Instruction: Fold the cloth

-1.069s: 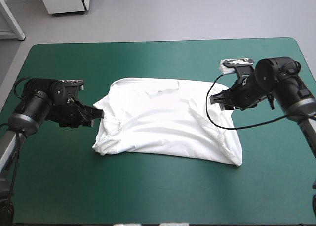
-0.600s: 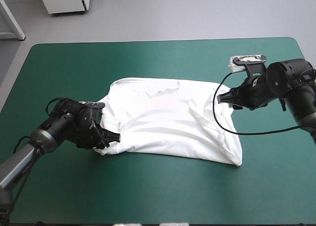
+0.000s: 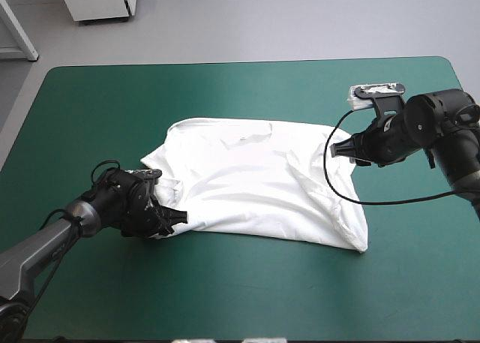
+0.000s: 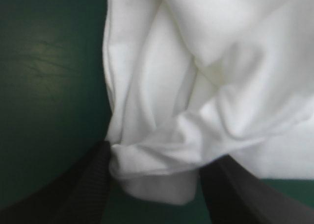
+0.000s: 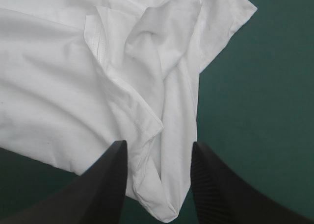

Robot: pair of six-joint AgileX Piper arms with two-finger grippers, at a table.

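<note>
Plain white T-shirt (image 3: 255, 182), solid teal-green cover (image 3: 225, 95), black fingers (image 4: 81, 192).

black left claw (image 4: 159, 156) and right claw (image 5: 158, 144), both straight tapered fingers

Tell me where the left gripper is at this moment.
In the high view, the left gripper is at the near left corner of the T-shirt; the left wrist view shows that bunched corner between its open fingers.
</note>
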